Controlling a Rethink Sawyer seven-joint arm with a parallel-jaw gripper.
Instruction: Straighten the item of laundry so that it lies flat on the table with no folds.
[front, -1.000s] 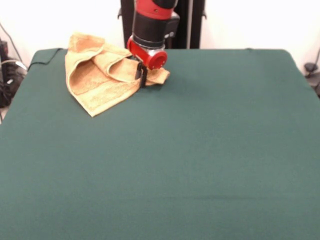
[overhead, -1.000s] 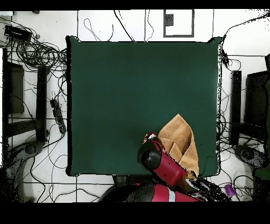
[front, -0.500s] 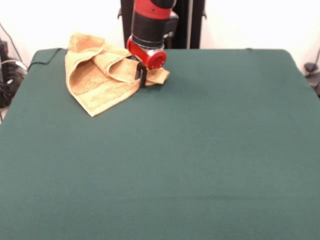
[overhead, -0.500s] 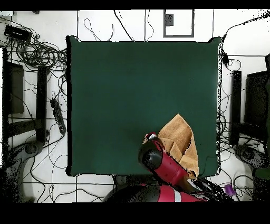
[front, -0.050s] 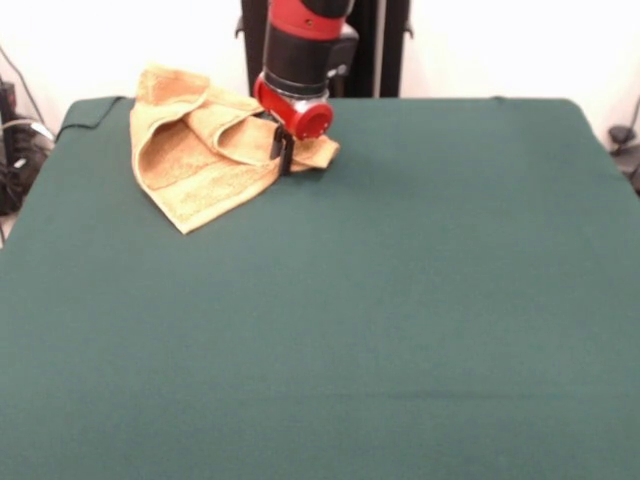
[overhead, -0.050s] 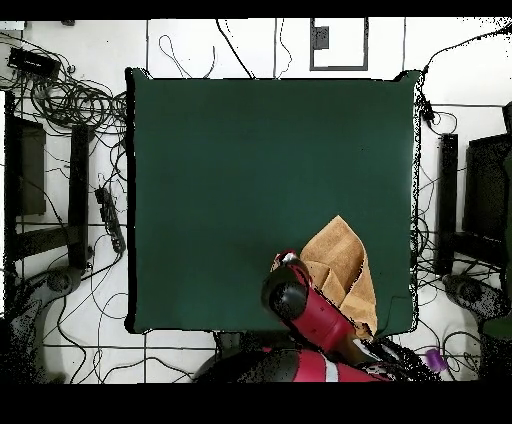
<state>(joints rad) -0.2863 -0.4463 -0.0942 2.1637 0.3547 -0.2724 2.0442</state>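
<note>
Tool (front, -0.050s: 284, 152) pinches folded towel (front, -0.050s: 190, 160) at its right corner; best to drag that corner outward, low over table (front, -0.050s: 400, 300), unfolding layers.

Front camera low across the table (front, -0.050s: 420, 330), overhead straight down; same green top in both.
</note>
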